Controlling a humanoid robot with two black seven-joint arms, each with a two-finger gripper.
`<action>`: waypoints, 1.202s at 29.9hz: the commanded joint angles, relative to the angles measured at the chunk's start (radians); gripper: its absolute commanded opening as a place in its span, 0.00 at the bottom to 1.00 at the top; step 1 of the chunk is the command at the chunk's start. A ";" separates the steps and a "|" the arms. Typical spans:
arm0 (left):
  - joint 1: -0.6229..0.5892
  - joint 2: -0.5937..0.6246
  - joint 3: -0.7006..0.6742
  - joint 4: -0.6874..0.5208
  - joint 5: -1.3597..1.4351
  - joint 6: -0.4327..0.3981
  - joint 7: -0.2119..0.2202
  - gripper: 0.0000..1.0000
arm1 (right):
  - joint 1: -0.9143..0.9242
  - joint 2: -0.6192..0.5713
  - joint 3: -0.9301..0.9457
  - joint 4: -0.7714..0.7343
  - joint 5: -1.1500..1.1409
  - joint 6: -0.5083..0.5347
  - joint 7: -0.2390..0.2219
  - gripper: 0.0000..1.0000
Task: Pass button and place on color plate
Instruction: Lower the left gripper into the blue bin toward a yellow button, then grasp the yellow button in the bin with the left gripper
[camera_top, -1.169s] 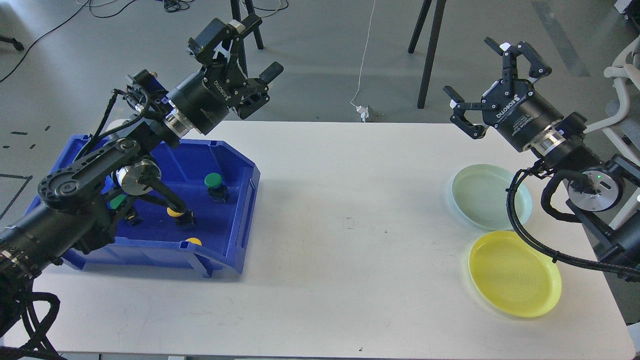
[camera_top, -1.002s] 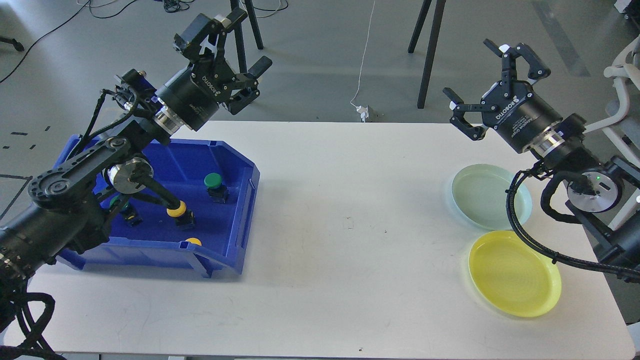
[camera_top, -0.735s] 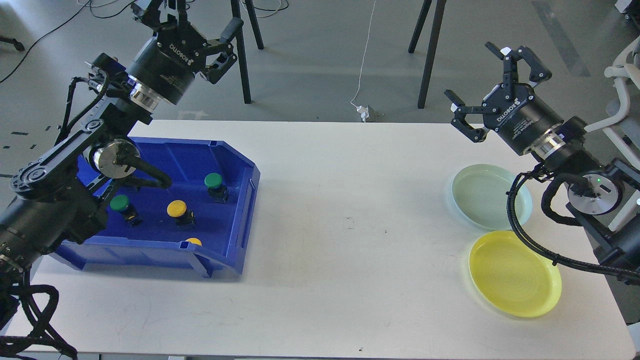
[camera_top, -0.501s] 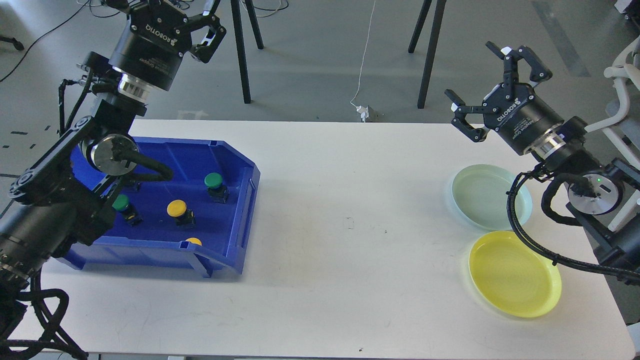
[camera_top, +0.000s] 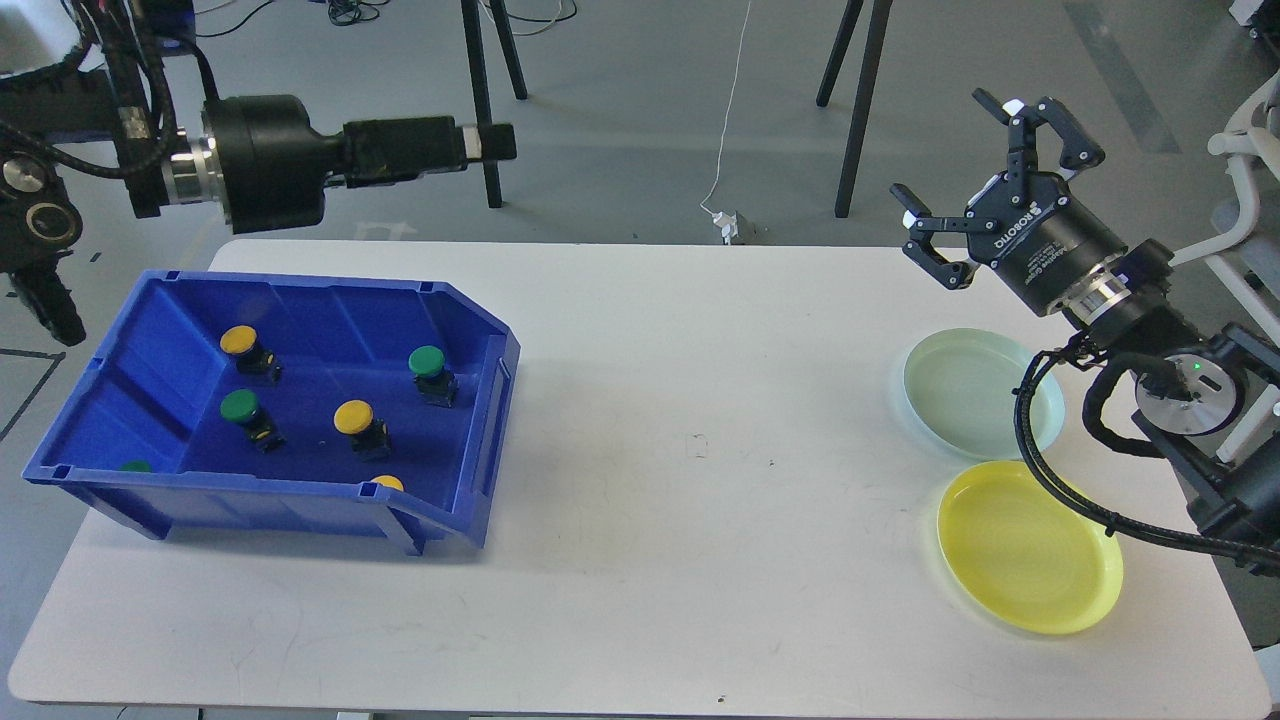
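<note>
Green and yellow buttons (camera_top: 352, 418) lie in the blue bin (camera_top: 478, 400) at the bench's left edge, below the left gripper (camera_top: 490, 142), whose spread is unreadable edge-on, while the right gripper (camera_top: 965, 180) hangs open above the far right corner.

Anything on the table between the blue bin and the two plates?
No. In the head view the white table is bare between the blue bin and the pale green plate and yellow plate, apart from faint marks.

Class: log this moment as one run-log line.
left end effector: unclear | right end effector: open, empty | buttons in blue bin | yellow plate: empty
</note>
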 joint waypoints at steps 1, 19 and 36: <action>-0.070 -0.012 0.221 0.023 0.175 0.002 0.000 1.00 | -0.011 -0.009 0.000 -0.001 0.000 0.000 0.001 1.00; 0.235 -0.250 0.247 0.342 0.223 0.048 0.000 1.00 | -0.039 -0.010 -0.001 -0.006 0.000 0.000 0.001 1.00; 0.298 -0.282 0.249 0.479 0.241 0.063 0.000 0.99 | -0.066 -0.006 -0.001 -0.004 0.000 0.000 0.003 1.00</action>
